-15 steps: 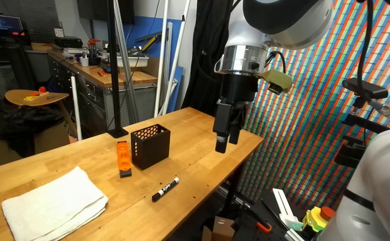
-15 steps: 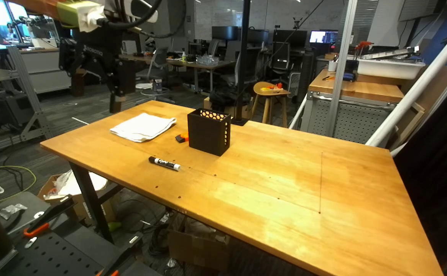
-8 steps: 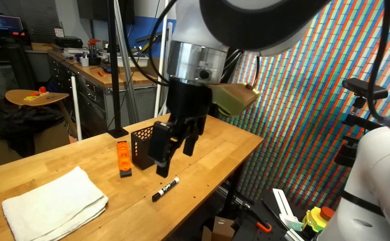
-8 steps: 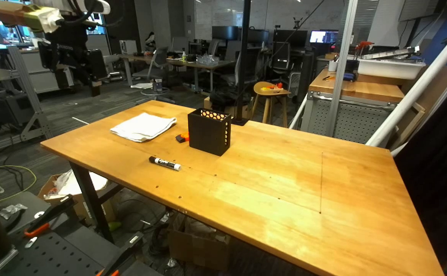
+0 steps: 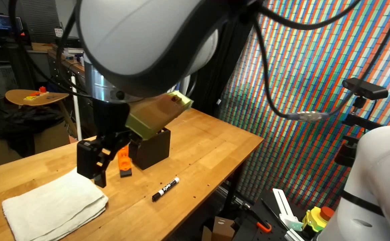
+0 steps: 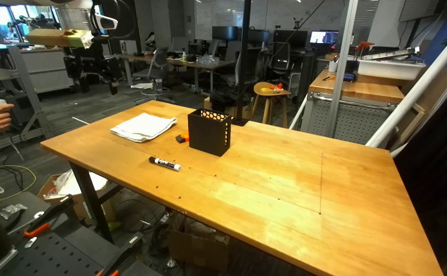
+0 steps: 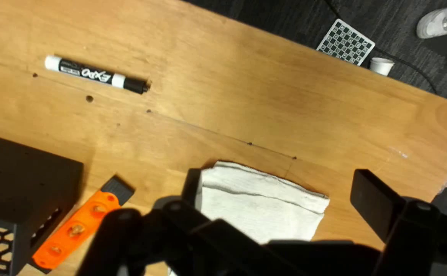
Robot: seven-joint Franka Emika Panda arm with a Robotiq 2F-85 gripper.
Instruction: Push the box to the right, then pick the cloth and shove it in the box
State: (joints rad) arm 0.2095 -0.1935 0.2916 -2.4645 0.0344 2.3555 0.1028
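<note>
In an exterior view, a black, two-fingered claw (image 6: pixel 98 88) is seen raised at the upper left, well clear of the things below, with its jaws pointed downward and set apart. On the light-brown wooden counter (image 6: pixel 285 180), a whitish, rectangular folded cloth (image 6: pixel 143 128) is laid flat. A black, open-topped box (image 6: pixel 208 133) with honeycomb perforations is stood upright apart from the cloth, and an orange bar (image 6: pixel 185 137) with black ends is partly hidden behind the box. In front of both, a black-and-white marker pen (image 6: pixel 165 164) is laid.

In an exterior view, the box is partly screened by a yellowish-green block (image 5: pixel 158 115) mounted at the wrist of the white-and-black arm (image 5: pixel 124 36). One finger (image 5: pixel 100 180) of the claw is shown in front of the cloth's corner; the spacing of the jaws cannot be judged there. A round red button (image 5: pixel 327 213) on a yellow housing (image 5: pixel 312 214) is placed low at the right.

In the wrist view, the claw's jaws are spread wide, and part of the cloth is framed between them, much of the rest being hidden. The box is cut off at the left edge, with the bar laid aslant just beside it; whether they touch cannot be told. Past the counter's edge, a black-and-white checkered board (image 7: pixel 346 42), a small white cup (image 7: pixel 381 66) and white shoes (image 7: pixel 446 23) are seen.
</note>
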